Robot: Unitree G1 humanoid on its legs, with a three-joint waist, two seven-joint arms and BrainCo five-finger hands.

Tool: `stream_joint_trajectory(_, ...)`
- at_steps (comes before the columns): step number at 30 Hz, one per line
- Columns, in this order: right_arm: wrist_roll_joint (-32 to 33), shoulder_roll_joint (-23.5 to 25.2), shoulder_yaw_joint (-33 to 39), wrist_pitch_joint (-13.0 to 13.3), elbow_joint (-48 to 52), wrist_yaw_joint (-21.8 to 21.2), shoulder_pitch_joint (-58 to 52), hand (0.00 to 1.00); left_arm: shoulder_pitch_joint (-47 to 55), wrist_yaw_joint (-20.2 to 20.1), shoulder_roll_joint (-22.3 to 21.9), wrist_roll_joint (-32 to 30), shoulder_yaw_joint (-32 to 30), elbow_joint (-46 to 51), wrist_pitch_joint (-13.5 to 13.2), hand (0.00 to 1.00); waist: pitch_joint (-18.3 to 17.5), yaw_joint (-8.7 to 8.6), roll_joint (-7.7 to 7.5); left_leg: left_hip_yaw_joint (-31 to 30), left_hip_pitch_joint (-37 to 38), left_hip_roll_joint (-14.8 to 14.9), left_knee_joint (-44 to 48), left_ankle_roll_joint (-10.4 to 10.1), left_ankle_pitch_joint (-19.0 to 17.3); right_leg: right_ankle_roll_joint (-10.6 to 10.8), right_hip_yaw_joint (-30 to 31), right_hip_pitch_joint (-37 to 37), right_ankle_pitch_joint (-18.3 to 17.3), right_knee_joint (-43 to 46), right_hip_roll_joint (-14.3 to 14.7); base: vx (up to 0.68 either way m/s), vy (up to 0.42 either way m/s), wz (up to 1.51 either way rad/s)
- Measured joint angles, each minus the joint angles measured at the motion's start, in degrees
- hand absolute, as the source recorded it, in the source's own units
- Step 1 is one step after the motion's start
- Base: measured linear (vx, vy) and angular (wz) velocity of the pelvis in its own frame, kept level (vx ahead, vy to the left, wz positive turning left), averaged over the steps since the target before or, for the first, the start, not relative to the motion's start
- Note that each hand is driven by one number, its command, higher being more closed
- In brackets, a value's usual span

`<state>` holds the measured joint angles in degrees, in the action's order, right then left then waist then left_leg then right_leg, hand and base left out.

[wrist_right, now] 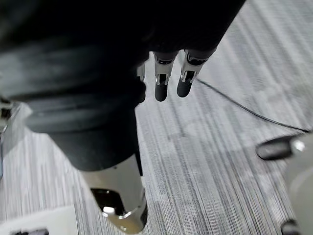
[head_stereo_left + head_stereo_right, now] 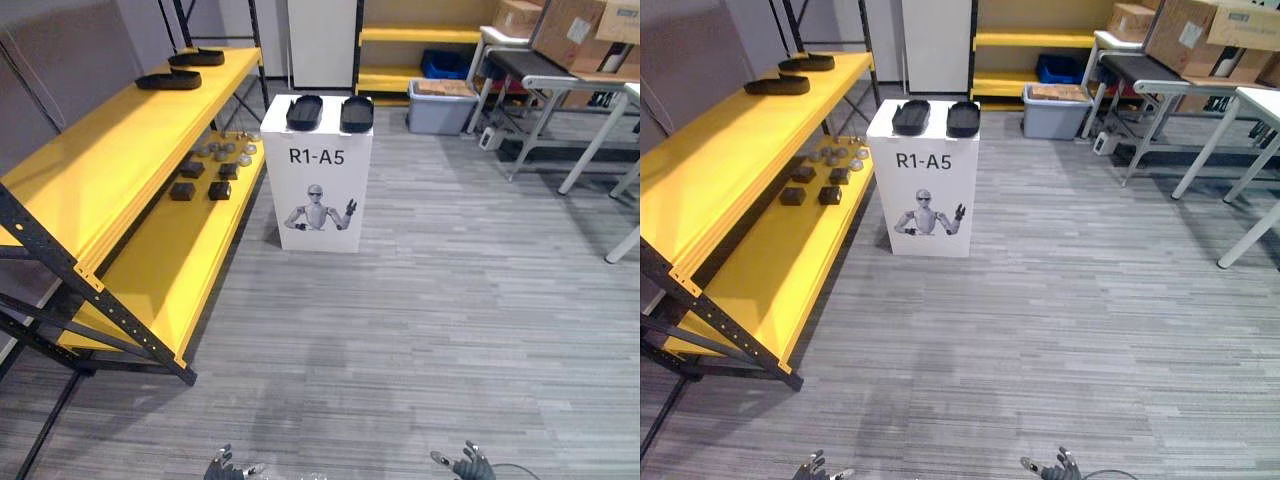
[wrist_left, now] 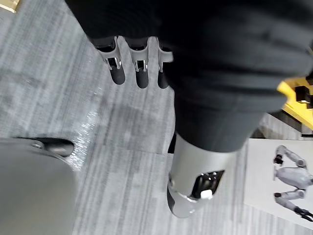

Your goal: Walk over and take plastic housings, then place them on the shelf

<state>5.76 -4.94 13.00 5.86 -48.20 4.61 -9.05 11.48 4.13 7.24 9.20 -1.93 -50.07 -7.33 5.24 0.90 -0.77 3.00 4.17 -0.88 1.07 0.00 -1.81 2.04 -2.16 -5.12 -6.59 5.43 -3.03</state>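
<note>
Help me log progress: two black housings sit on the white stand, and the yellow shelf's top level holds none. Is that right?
Not quite. Two housings do sit on the stand, but the top level of the shelf holds two further housings, as the left eye view shows.

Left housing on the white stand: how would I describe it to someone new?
Beside the yellow rack on the left stands a white pedestal with a robot picture. On its top lie two black oval housings side by side. Yours is the left housing, nearer the rack; its twin lies to the right.
</note>
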Motion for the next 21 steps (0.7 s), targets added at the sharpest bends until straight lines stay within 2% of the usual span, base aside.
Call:
stream_joint_trajectory(6,-5.79,-2.50,-0.82,0.61,3.90,-1.92,-0.03,0.00,0.65,-1.70,0.08,-1.74,-0.04,2.96,-0.50,0.00,1.15,-0.03,0.11,0.51,2.92,0.07,-0.94,-1.04,-0.66,0.39,0.01,-2.51,-0.19,-0.43,-0.04,0.02,-0.008,-0.05)
stream_joint_trajectory(11,-6.93,-4.15,-2.99,1.17,4.83,-3.79,-0.31,0.00,2.12,-3.23,0.04,-3.73,0.19,5.64,-0.94,0.00,1.41,-0.13,0.52,0.86,3.05,0.13,-0.92,-1.12,-0.72,0.55,0.04,-2.52,-0.31,-0.43,-0.04,-0.03,-0.024,-0.03)
stream_joint_trajectory(21,-6.16,-4.32,-4.20,1.17,4.90,-3.53,-0.66,0.00,3.95,-3.07,0.05,-3.85,1.19,9.99,-0.91,0.00,1.30,-0.17,0.79,1.79,2.64,0.05,-2.32,0.04,0.02,0.44,0.14,-0.58,-0.33,-0.06,-0.05,-0.04,-0.015,-0.03)
